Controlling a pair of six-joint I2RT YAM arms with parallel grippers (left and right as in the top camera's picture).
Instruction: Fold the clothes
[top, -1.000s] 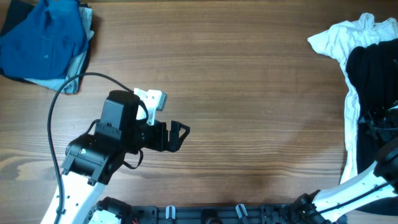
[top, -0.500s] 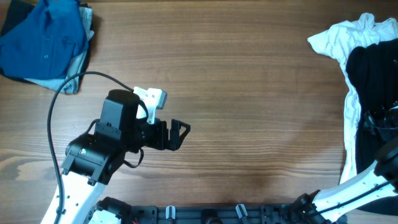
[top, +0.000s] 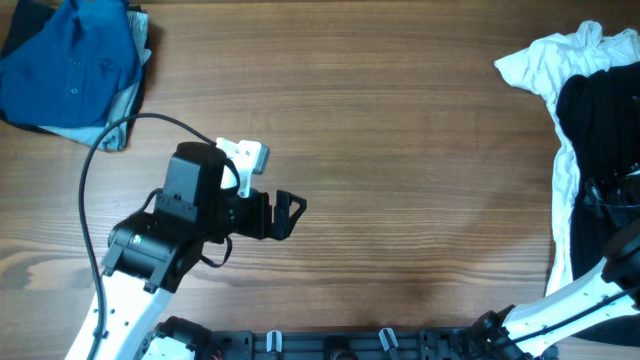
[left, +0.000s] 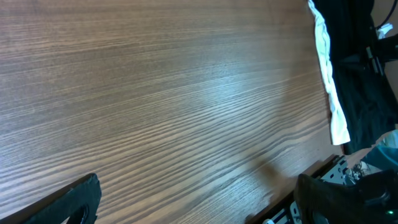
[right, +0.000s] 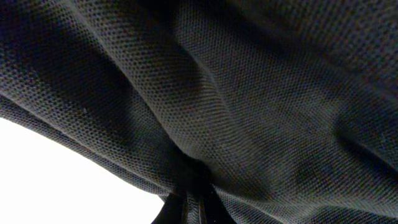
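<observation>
Overhead, the black T-shirt lies heaped at the far right edge of the wooden tabletop, on top of a crumpled white T-shirt whose cloth shows along its left side. A blue shirt sits bundled in the far left corner, well apart from both. The left hand hovers over bare wood on the near left, its fingers spread wide and holding nothing. From the right wrist, the right hand is pressed together, pinching a gathered fold of the black T-shirt's knit cloth.
</observation>
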